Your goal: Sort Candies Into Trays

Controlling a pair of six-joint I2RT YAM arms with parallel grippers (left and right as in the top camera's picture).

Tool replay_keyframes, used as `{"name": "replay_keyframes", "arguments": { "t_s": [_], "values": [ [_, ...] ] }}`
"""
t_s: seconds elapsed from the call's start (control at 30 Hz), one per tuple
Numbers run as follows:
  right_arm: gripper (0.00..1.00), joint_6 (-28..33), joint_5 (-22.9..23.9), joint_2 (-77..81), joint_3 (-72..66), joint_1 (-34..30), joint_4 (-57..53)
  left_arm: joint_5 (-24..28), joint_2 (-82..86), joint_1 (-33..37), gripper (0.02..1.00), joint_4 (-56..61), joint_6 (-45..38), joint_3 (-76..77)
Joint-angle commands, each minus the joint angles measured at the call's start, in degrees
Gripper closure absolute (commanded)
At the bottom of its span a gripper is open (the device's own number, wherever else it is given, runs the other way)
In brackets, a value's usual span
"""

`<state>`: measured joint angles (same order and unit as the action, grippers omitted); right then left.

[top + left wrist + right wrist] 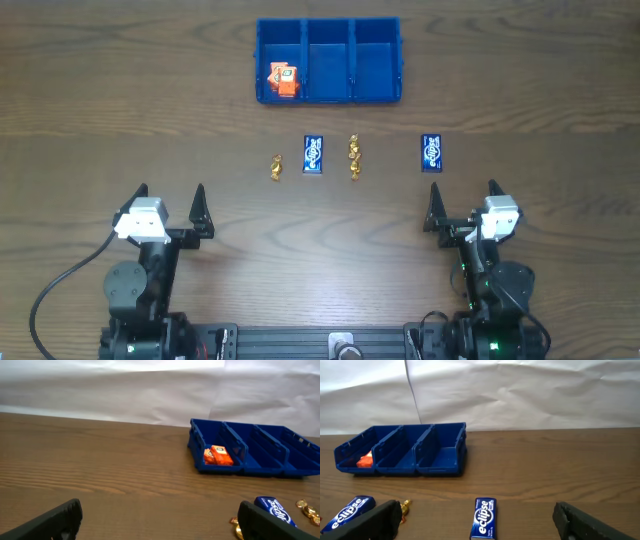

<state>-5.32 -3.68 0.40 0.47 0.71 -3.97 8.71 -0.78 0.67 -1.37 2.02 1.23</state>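
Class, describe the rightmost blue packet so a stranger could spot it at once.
Start at the blue three-bin tray at the far side of the table. In the row laid out in front of it, the wanted blue packet lies at the right end. Unlike the other blue packet, it has no gold candies beside it.

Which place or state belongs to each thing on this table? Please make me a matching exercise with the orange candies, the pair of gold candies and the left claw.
Column one:
1. orange candies
2. gold candy pair
3. left claw

Column two:
A. open, holding nothing
B. in the left compartment of the blue tray
C. on the table, between the left packet and the right packet

Right pairs: 1-B, 2-C, 3-A.
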Motion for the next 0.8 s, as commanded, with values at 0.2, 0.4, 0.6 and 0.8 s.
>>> {"name": "replay_keyframes", "arguments": {
  "t_s": [0.2, 0.4, 0.6, 0.8],
  "values": [
    [0.001, 0.7, -0.3, -0.2, 0.0, 0.2, -0.4, 1.6, 0.5, 0.3, 0.02, -2.2, -0.7, -1.0],
    [0.001, 0.7, -0.3, -0.2, 0.0, 0.2, -0.4, 1.6, 0.5, 0.3, 0.02, -2.2, -0.7, -1.0],
    [0.001, 0.7, -0.3, -0.2, 0.0, 0.2, -0.4, 1.6, 0.5, 0.3, 0.02, -2.2, -0.7, -1.0],
    [0.001, 0.7, -0.5, 7.2, 10.3, -0.3, -5.3, 1.6, 0.5, 0.3, 0.02, -2.2, -0.7, -1.0]
  ]
}}
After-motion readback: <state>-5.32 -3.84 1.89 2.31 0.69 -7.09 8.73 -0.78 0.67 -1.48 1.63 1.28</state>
